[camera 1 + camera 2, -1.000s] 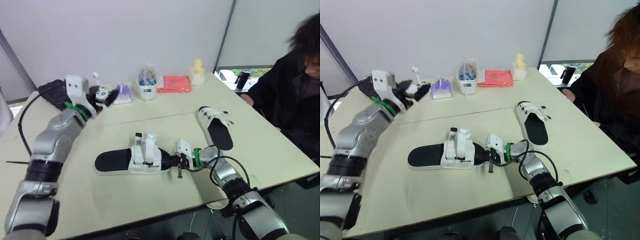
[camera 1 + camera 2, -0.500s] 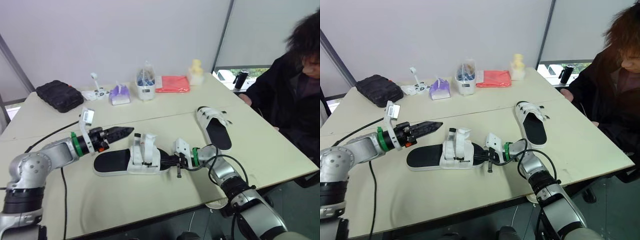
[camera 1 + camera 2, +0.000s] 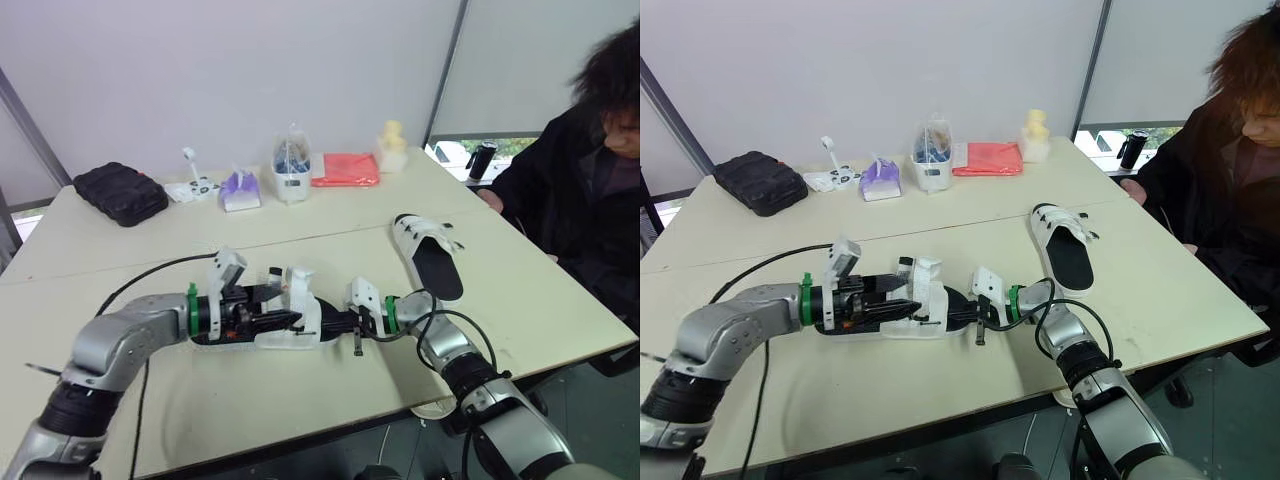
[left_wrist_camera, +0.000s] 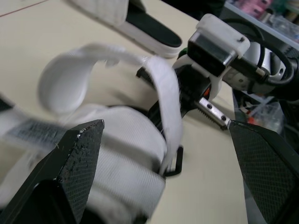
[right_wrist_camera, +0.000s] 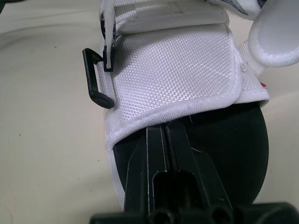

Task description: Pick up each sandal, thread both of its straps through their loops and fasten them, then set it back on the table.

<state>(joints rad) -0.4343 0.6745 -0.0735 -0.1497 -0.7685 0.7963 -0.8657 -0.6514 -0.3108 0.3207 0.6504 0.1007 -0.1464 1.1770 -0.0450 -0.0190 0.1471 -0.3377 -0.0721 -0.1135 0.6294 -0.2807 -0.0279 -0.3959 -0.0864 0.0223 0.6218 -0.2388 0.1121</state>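
Near sandal [image 3: 305, 320] lies on the bench [image 3: 300, 400], a strap [image 4: 166, 93] curling up through its black loop [image 5: 96, 79]; left end effector [image 4: 165, 122] spread around it, right end effector [image 5: 167, 128] pressed together on its sole; fastening apparently barely begun.

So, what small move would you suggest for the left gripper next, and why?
Probably close the left gripper on the loose strap: its fingers stand open either side of it, while the right gripper, shut, rests on the sandal.
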